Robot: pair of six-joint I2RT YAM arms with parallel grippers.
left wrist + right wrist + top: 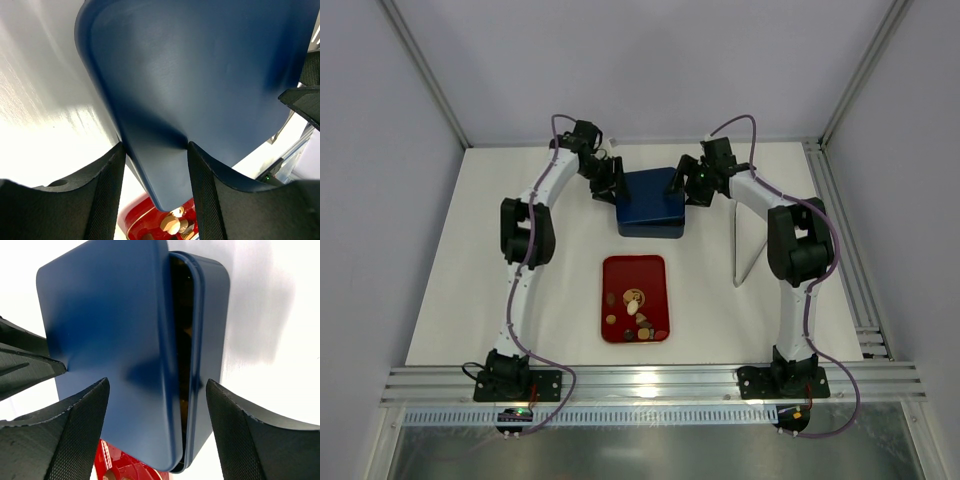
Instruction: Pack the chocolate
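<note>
Dark blue rounded-corner lid (pixel 110 340) is partly off the dark blue square box base (pixel 212 315). It is shifted sideways and raised along one edge, with a dark slot of interior showing between the two. The box sits at the far middle of the white surface (pixel 570 320).

Progress, my read: early. The opening step is in hand, and I can see no packing done. The small brown, tan and cream chocolate pieces (pixel 638 312) all lie loose on the flat red rectangular tray (pixel 630 270). They cluster in its near half, well apart from the box. They are too small to count from the top view.

Claws:
- left claw (pixel 155 150): opening at the lid's rim near a corner, the lid loose between its fingers.
- right claw (pixel 157 382): spread wide, one finger on each side of the box's right edge. No contact visible, holding nothing.

Containers:
- box: the interior is mostly hidden by the lid. The slot is too dark to say whether any compartment holds anything.
- tray: holds the chocolate, far half bare.

Left to do: get the lid fully off and set aside, then move every piece from tray to box, then presumably put the lid back on.
</note>
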